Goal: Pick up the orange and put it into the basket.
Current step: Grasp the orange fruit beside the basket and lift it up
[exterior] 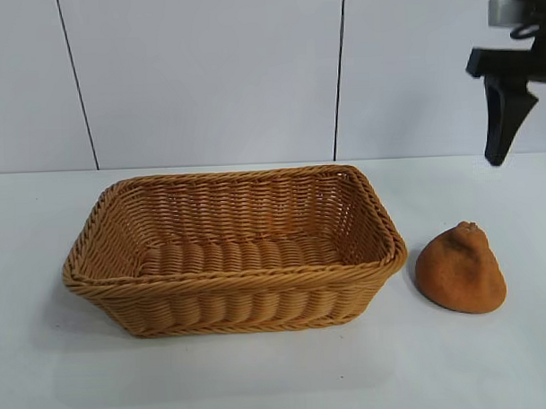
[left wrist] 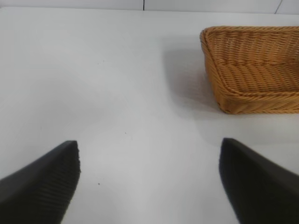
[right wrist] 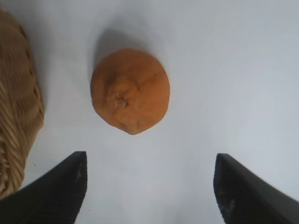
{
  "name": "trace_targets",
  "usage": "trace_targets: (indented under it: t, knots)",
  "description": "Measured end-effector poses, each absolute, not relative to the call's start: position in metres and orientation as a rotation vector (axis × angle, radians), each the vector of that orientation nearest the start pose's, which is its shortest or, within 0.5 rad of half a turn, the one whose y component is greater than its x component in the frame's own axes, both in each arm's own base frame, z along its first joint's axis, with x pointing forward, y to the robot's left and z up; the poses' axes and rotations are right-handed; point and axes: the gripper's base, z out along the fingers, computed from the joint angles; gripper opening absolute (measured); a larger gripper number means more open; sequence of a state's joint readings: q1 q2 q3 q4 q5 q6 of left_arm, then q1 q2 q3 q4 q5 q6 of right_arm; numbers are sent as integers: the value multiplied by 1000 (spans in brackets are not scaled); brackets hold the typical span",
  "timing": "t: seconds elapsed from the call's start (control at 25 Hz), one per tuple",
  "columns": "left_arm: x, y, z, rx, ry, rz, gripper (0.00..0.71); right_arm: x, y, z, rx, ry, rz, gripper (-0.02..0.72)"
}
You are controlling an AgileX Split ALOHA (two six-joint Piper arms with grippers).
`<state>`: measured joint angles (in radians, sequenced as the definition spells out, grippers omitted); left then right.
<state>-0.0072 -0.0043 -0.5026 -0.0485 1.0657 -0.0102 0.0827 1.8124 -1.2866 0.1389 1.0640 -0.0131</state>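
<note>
Your orange [exterior: 460, 270] sits on the table [exterior: 261, 375] just right of the basket [exterior: 234, 251], apart from it. Exterior shows only one right gripper [right wrist: 149, 186] finger, high above; its wrist cam shows jaws wide, empty, orange below. Left gripper [left wrist: 149, 182] appears only in its own cam: wide, empty, over bare table beside the basket.

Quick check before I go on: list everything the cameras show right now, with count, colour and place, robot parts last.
basket: one, tan wicker, centre of the table, nothing inside.
orange: one, dull brownish-orange, on the table just right of the basket, apart from it, knobby top up.
table: one, white, under everything.
wall: white panels with dark seams, behind the table.
right gripper: one, black, above the orange at the exterior view's upper right, fingers open, empty.
left gripper: one, black, over bare table beside the basket, fingers open, empty.
</note>
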Motion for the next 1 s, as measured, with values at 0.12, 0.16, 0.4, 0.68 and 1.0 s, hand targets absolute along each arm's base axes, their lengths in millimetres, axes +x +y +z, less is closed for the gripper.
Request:
trace_targets:
  t: [0.12, 0.16, 0.4, 0.68, 1.0]
  knots:
    - [-6, -4, 278, 0, 2042, -69, 581, 345, 43, 178, -19, 3080, 253, 517]
    - [-6, -4, 278, 0, 2042, -69, 581, 347, 44, 168, -11, 3077, 270, 517]
    - [-6, -4, 278, 0, 2042, -69, 581, 363, 46, 128, 46, 3031, 290, 517]
    - [-6, -4, 278, 0, 2042, -69, 581, 364, 47, 103, 65, 3092, 297, 165]
    - [-6, -4, 278, 0, 2042, -70, 581, 375, 50, 143, 21, 3054, 326, 46]
